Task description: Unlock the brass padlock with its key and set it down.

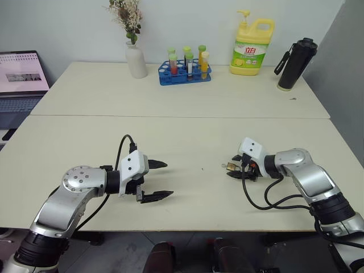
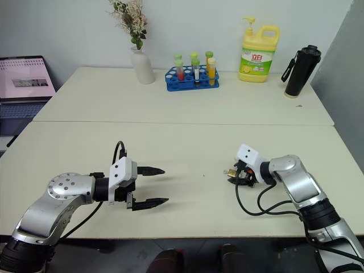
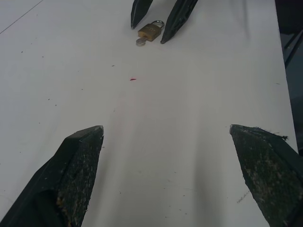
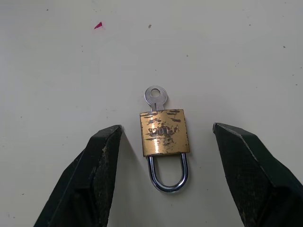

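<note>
The pale table [image 1: 187, 136] carried the brass padlock [image 4: 164, 132] lying flat with the key [image 4: 155, 98] in it, near the front edge.

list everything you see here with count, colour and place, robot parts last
small brass padlock: 1, gold with silvery shackle, flat on near table between right jaws
small silvery key: 1, in the padlock's base
white vase of dried flowers: 1, far table
blue tube rack: 1, coloured tubes, beside vase
yellow pump bottle: 1, far table
black flask: 1, far right corner
laptop: 1, open, left of tables
cream tables: 2, butted together
left gripper: black jaws open, empty
right gripper: black jaws open, either side of padlock
</note>
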You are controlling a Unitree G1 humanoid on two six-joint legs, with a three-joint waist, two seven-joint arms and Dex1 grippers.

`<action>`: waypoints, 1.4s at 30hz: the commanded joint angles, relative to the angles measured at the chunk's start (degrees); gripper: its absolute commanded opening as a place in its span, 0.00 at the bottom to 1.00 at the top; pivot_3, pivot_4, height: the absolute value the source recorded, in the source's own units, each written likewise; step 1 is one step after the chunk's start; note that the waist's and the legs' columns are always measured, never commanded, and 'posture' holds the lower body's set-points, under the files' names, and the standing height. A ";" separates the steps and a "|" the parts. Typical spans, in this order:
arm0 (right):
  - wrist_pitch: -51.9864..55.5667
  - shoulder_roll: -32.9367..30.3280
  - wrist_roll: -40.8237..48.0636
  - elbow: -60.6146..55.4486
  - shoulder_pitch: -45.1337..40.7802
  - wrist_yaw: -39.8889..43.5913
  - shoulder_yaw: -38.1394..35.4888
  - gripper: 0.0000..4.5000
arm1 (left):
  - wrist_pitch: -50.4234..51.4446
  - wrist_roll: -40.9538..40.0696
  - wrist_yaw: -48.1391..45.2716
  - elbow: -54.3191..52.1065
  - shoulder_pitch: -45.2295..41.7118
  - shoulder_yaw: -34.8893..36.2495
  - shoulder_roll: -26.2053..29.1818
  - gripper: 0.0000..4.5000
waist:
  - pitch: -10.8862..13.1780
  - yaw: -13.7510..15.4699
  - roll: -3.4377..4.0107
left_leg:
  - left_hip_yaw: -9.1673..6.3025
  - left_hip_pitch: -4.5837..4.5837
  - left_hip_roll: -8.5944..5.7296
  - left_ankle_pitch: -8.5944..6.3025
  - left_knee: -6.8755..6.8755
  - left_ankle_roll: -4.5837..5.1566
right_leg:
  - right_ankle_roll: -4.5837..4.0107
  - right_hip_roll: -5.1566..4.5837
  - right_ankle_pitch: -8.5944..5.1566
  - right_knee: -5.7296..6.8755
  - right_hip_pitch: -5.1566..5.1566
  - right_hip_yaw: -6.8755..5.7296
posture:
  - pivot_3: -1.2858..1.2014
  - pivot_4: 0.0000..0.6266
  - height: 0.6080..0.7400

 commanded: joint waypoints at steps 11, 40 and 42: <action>-11.18 -2.89 -6.20 -2.66 1.82 -2.90 2.45 0.21 | -0.68 1.65 1.91 0.03 -0.68 0.00 -0.46 1.00 | -0.02 -0.01 -0.03 | 0.01 0.02 0.00 0.00 0.02 0.00 | 0.05 0.00 0.02 -0.03 0.03 0.01 | 0.52 0.24 1.00; -58.89 -0.96 -35.43 -9.89 1.29 -30.22 1.49 0.21 | 24.74 -17.19 9.98 4.38 -23.05 0.12 -12.58 1.00 | 0.00 -0.01 -0.08 | -0.02 -0.08 -0.02 0.07 0.03 -0.12 | -0.20 0.00 0.19 0.01 -0.04 0.02 | 0.52 0.24 1.00; -59.43 -0.59 -35.42 -10.02 1.16 -30.35 1.34 0.21 | 25.04 -17.60 9.69 5.57 -23.54 0.06 -13.12 1.00 | 0.00 0.01 -0.08 | -0.02 -0.08 -0.02 0.07 0.03 -0.12 | -0.21 0.00 0.19 0.01 -0.04 0.02 | 0.52 0.24 1.00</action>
